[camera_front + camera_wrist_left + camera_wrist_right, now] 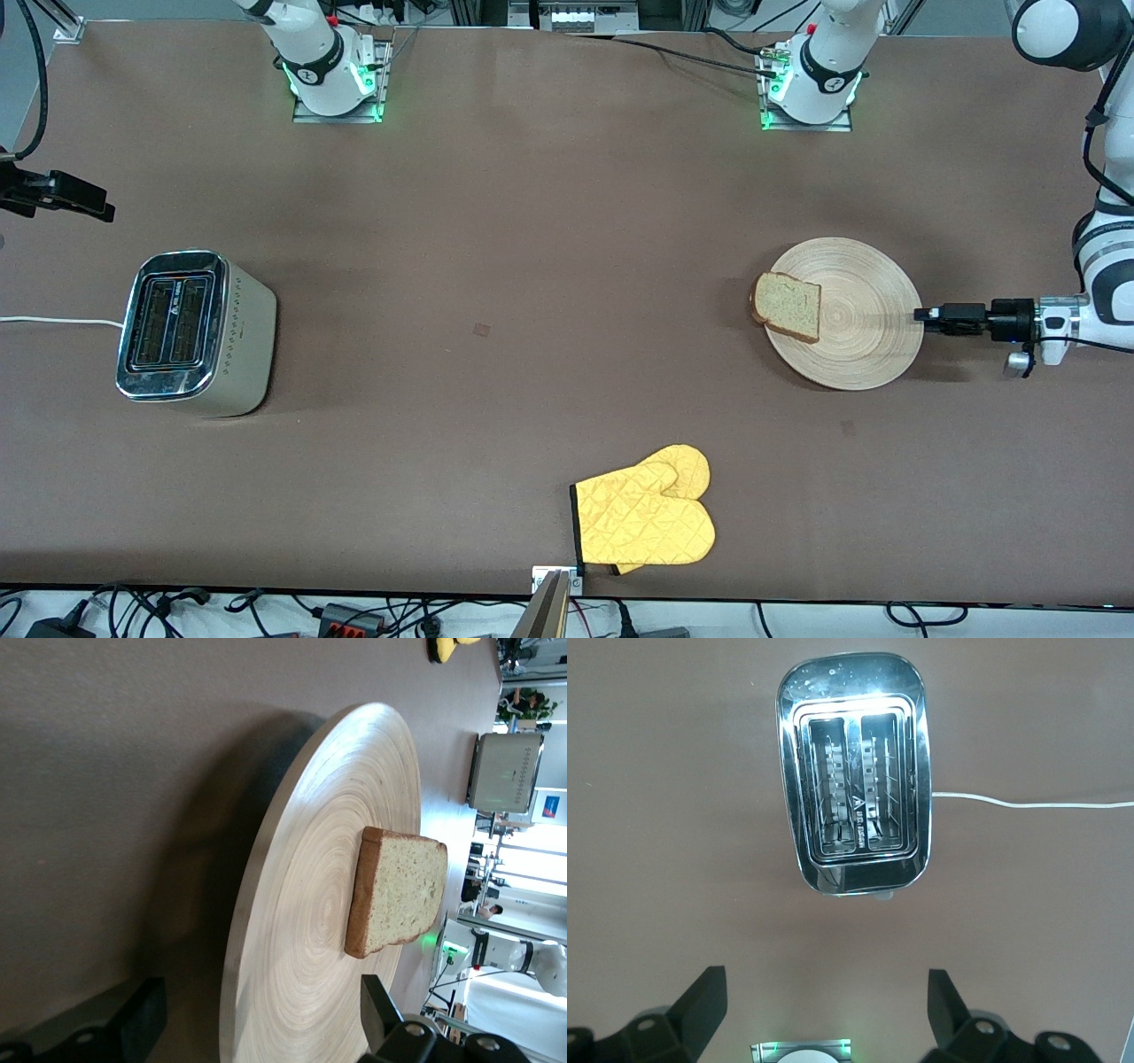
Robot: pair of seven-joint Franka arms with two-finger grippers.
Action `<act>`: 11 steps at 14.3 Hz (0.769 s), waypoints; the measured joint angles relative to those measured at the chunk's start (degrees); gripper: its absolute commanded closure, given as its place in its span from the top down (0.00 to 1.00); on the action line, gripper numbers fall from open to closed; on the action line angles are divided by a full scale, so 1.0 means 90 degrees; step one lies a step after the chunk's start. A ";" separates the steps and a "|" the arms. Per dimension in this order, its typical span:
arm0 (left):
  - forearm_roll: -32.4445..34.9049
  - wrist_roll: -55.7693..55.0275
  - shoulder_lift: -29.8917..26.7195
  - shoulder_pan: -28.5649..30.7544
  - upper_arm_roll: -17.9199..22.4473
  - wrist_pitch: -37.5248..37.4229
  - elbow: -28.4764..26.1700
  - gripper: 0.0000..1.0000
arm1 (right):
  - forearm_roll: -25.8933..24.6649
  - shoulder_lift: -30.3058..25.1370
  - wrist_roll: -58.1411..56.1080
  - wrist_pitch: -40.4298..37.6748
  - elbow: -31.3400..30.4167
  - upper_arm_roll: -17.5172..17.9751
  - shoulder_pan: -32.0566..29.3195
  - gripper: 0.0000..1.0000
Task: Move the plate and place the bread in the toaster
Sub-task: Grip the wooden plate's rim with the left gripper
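Left end effector (pixel 921 314): low at the plate's rim on the side toward the left arm's end of the bench; fingers spread, one above and one below the rim in the left wrist view, nothing clamped.
Right end effector (pixel 824 1005): held high over the toaster, fingers wide apart, empty; only partly visible at the front view's edge; arm waiting.
Plate (pixel 864 341): flat on the bench toward the left arm's end, roughly midway between the base edge and the camera edge.
Bread (pixel 788 307): lying flat on the plate, well off-centre, overhanging the rim on the side toward the right arm's end.
Toaster (pixel 197 332): near the right arm's end of the bench, both slots empty, white cord (pixel 53 321) running off that end.
Oven mitt (pixel 647 518): near the camera edge, well apart from the plate.
Risk, slip: rim not yet held; likely tilt or pivot of the plate if lifted or dragged.
Risk, bread: overhanging slice liable to slide off under a jerk or tilt.
Orientation, bread: crust corner toward the camera edge; longer side slightly oblique to the bench edges.
Orientation, toaster: slots upward, long axis running from base edge to camera edge, slightly skewed.
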 measured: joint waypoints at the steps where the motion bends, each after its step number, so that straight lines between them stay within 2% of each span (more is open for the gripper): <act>1: 0.0000 0.0097 0.0025 -0.0014 -0.0014 -0.0004 0.0000 0.46 | 0.0000 0.0000 0.0000 0.0000 0.0000 0.0000 0.0000 1.00; 2: 0.0000 0.0183 0.0033 -0.0020 -0.0024 -0.0027 0.0000 0.35 | 0.0000 0.0000 0.0000 0.0000 0.0000 0.0000 0.0000 1.00; 4: 0.0000 0.0324 0.0032 -0.0019 -0.0031 -0.0146 0.0006 0.20 | 0.0000 0.0000 0.0000 0.0000 0.0000 -0.0001 0.0000 1.00; 5: 0.0000 0.0369 0.0033 -0.0016 -0.0030 -0.0216 0.0011 0.18 | 0.0000 0.0000 0.0000 0.0000 0.0000 -0.0001 0.0000 1.00; 6: 0.0000 0.0392 0.0032 -0.0011 -0.0028 -0.0303 0.0018 0.08 | 0.0000 0.0000 0.0000 0.0000 0.0000 -0.0001 -0.0001 1.00; 11: 0.0003 0.0414 0.0069 -0.0014 -0.0019 -0.0392 0.0025 0.01 | 0.0000 0.0002 0.0000 0.0000 0.0000 -0.0002 -0.0001 1.00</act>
